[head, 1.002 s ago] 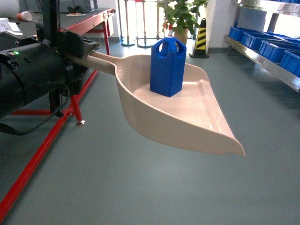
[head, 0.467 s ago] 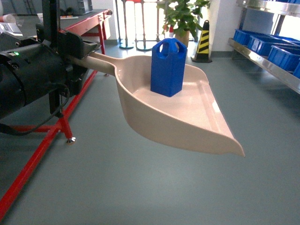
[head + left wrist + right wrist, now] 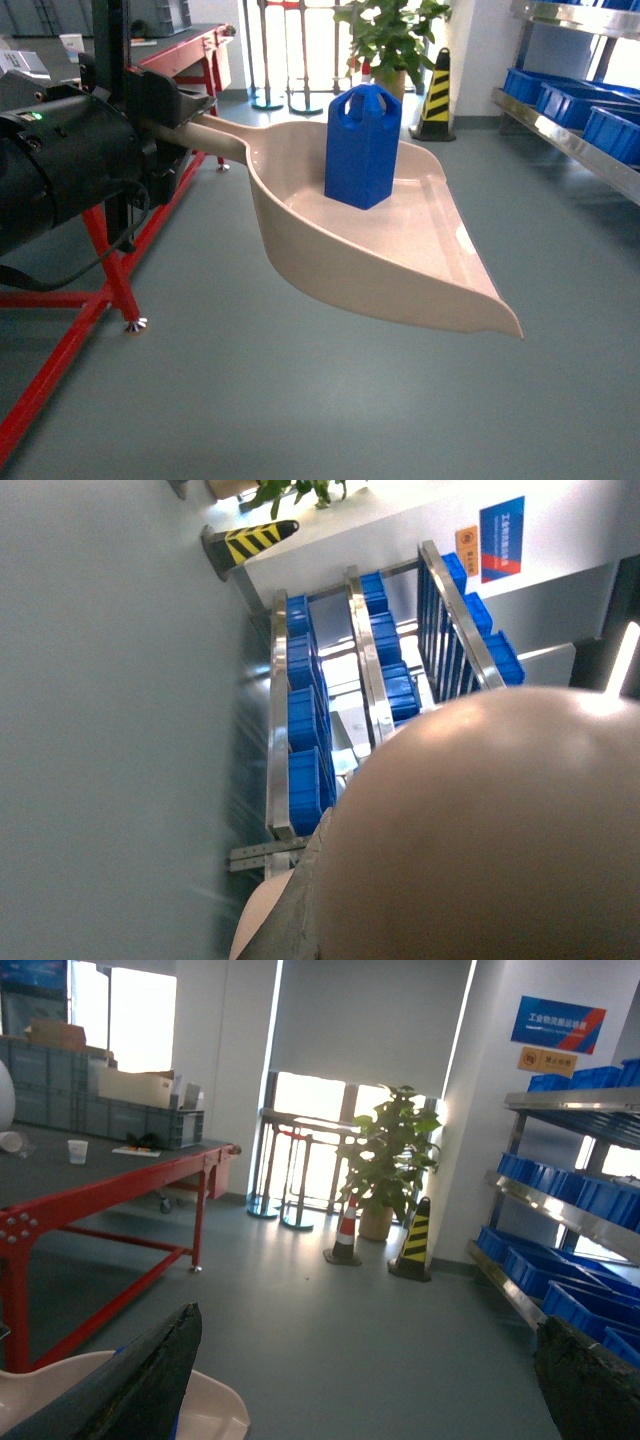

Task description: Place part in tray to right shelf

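The bright blue part (image 3: 362, 146) stands upright in the beige tray (image 3: 420, 270), toward its back wall. The tray hangs level in the air above the grey floor. Its handle (image 3: 205, 132) runs left into my left gripper (image 3: 172, 118), which is shut on it. In the left wrist view the tray's underside (image 3: 490, 830) fills the lower right and hides the jaws. The right shelf (image 3: 575, 145) stands at the far right, apart from the tray; it also shows as steel rails (image 3: 279, 730). My right gripper (image 3: 370, 1390) is open with only floor between its fingers, and the tray's rim (image 3: 215, 1410) shows beside the left finger.
Blue crates (image 3: 560, 95) sit on the shelf (image 3: 545, 1210). A red-framed table (image 3: 110, 290) stands on the left, one leg near the tray handle. A potted plant (image 3: 385, 40), a yellow-black cone (image 3: 435, 90) and an orange cone (image 3: 345, 1230) stand at the back. Open grey floor lies ahead.
The room has slid across the head view: the red table leg came nearer and lower left, the shelf shifted right. Tray, part and left gripper keep their places in the view.
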Motion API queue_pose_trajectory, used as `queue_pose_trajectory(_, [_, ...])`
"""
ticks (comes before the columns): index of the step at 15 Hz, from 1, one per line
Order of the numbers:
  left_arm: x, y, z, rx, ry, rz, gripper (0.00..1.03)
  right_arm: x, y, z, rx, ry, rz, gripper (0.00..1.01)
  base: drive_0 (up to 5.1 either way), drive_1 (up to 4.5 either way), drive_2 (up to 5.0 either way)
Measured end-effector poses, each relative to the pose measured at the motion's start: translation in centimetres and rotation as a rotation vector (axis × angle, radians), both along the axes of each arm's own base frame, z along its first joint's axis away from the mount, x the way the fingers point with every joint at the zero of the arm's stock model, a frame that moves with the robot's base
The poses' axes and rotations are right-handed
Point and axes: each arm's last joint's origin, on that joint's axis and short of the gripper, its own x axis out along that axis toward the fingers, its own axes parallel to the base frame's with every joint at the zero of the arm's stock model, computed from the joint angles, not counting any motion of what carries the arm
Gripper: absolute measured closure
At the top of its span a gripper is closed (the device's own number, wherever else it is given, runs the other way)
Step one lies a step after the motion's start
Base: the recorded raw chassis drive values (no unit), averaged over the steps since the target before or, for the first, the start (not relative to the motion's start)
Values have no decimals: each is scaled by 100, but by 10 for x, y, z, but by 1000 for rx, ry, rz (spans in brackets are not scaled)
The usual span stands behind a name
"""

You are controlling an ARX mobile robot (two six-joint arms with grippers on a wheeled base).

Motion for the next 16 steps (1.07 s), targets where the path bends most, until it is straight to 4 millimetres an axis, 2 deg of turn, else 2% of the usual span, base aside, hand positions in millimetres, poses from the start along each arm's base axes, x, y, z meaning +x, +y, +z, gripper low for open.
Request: queue_pose_trajectory(16, [0,0,0,-2,-5,-1,89,0,0,0,1,-3,1,3,-5,425,-436])
